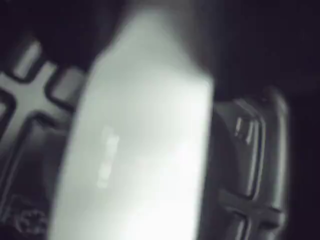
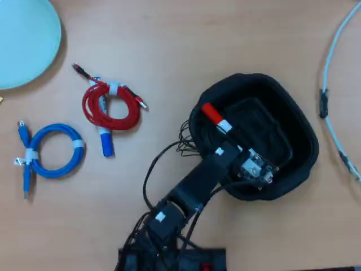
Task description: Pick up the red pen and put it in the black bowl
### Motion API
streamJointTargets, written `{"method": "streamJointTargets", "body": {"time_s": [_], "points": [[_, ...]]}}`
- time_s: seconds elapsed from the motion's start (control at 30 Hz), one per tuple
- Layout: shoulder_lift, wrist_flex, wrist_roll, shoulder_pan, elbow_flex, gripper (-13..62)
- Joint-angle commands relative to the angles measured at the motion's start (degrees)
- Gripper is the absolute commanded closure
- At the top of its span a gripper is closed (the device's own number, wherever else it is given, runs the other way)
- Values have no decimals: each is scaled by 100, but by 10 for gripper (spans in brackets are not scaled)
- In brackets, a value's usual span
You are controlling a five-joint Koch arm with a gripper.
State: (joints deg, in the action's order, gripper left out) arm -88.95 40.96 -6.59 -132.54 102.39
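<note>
In the overhead view the red pen point(image 2: 219, 118) lies slanted over the left inside of the black bowl point(image 2: 293, 118). Its red cap points up-left near the rim, and its white barrel runs down-right under my gripper point(image 2: 236, 144). The gripper hangs over the bowl's middle and looks shut on the barrel. The pen's far end is hidden under it. In the wrist view the white barrel point(image 1: 145, 150) fills the centre, blurred, with the black bowl's moulded inside on both sides.
In the overhead view a pale turquoise plate point(image 2: 22, 39) sits at the top left. A coiled red cable point(image 2: 110, 104) lies over a blue-capped marker point(image 2: 105, 141), with a coiled blue cable point(image 2: 51, 149) to their left. A pale cable point(image 2: 333, 84) runs down the right edge.
</note>
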Motion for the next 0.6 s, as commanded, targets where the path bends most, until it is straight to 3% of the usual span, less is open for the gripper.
{"method": "streamJointTargets", "body": {"time_s": [0.0, 0.43, 0.57], "points": [[62, -545, -62, -62, -650, 559], [580, -1046, 26, -413, -562, 552], [606, -1063, 26, -387, -483, 497]]}}
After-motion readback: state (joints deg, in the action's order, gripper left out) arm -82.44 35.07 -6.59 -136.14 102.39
